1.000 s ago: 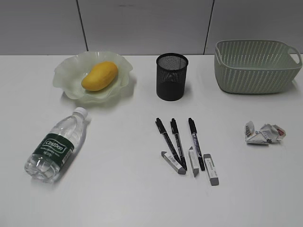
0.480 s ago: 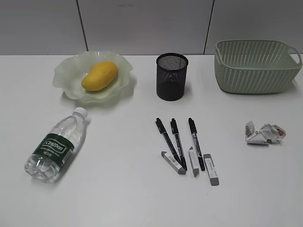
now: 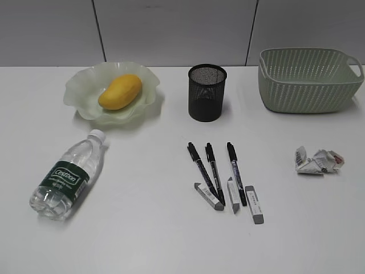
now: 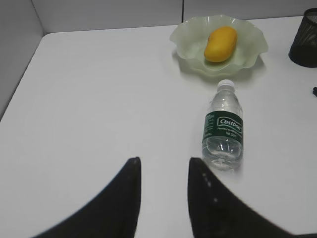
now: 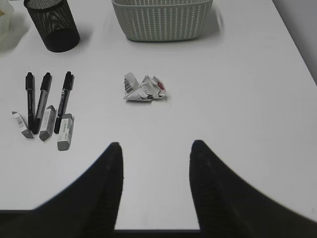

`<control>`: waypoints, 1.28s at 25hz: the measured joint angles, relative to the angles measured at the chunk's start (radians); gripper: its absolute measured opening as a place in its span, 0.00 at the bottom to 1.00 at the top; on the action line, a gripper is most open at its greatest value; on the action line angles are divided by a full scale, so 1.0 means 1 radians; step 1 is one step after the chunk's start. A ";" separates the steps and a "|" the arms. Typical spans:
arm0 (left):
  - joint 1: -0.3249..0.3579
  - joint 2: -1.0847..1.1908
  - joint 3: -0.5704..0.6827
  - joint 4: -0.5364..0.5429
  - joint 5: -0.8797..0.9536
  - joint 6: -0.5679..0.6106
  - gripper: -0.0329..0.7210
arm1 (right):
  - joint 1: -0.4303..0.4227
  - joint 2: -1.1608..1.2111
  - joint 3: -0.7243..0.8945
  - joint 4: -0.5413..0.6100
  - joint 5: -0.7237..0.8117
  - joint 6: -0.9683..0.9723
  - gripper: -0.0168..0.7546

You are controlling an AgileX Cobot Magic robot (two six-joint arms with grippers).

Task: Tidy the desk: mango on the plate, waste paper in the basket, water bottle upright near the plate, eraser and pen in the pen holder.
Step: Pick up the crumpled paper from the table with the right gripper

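The mango point(image 3: 120, 91) lies in the wavy green plate point(image 3: 80, 85) at the back left. The water bottle point(image 3: 67, 176) lies on its side on the desk point(image 3: 148, 228), cap toward the plate. Three pens point(image 3: 210, 165) and three erasers point(image 3: 232, 197) lie in the middle, in front of the black mesh pen holder point(image 3: 207, 92). The waste paper point(image 3: 318, 161) sits at the right, in front of the green basket point(image 3: 308, 80). My left gripper point(image 4: 163, 161) is open over bare desk, short of the bottle point(image 4: 223, 128). My right gripper point(image 5: 156, 146) is open, short of the paper point(image 5: 144, 88).
Neither arm shows in the exterior view. A grey panelled wall point(image 3: 171, 28) runs behind the desk. In the right wrist view the desk's near edge point(image 5: 158, 229) lies between the fingers.
None in the exterior view; every object lies where it did a second ago.
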 joint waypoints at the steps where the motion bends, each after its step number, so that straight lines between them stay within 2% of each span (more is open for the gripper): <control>1: 0.000 0.000 0.000 0.000 -0.001 0.000 0.36 | 0.000 0.000 0.000 0.000 0.000 0.000 0.49; 32: 0.000 0.000 0.000 0.000 -0.001 0.000 0.36 | 0.000 0.000 0.000 0.000 0.000 0.000 0.49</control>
